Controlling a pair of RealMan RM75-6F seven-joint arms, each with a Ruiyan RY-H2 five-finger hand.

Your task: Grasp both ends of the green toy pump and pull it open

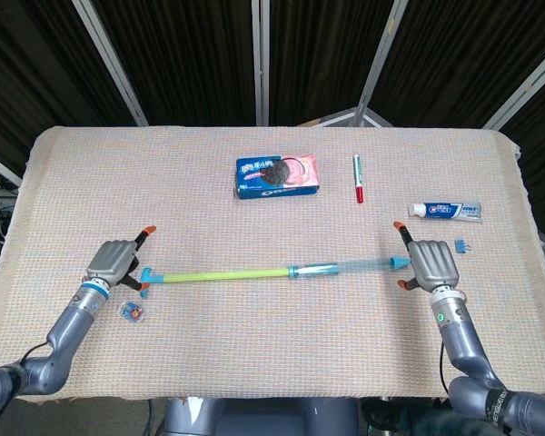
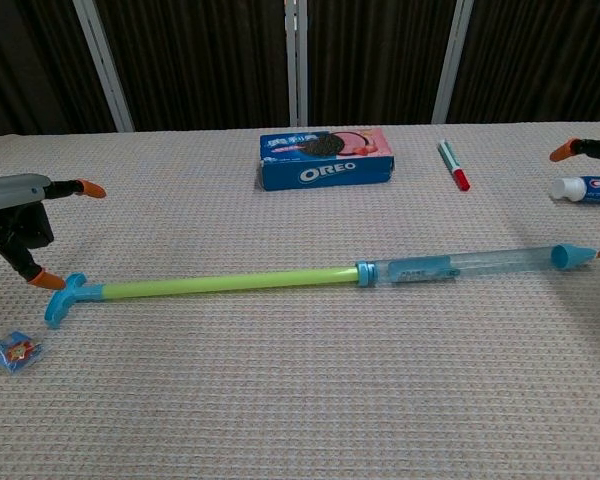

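Observation:
The green toy pump [image 1: 227, 272] [image 2: 230, 283] lies pulled out long across the table, green rod to the left, clear blue barrel [image 1: 345, 267] [image 2: 460, 264] to the right. Its blue T-handle [image 1: 144, 278] [image 2: 63, 298] rests on the cloth just beside my left hand [image 1: 114, 263] [image 2: 18, 215], whose fingers are spread and off it. Close to the barrel's blue tip [image 1: 399, 263] [image 2: 573, 256] is my right hand [image 1: 429, 263], open too; in the chest view only its orange fingertips [image 2: 565, 152] show at the right edge.
An Oreo box [image 1: 278, 174] [image 2: 325, 158] and a red-capped marker [image 1: 357, 177] [image 2: 453, 165] lie at the back. A toothpaste tube [image 1: 446, 211] [image 2: 586, 189] and a small blue clip [image 1: 461, 245] sit near the right hand. A small candy wrapper [image 1: 133, 312] [image 2: 14, 352] lies by the left hand.

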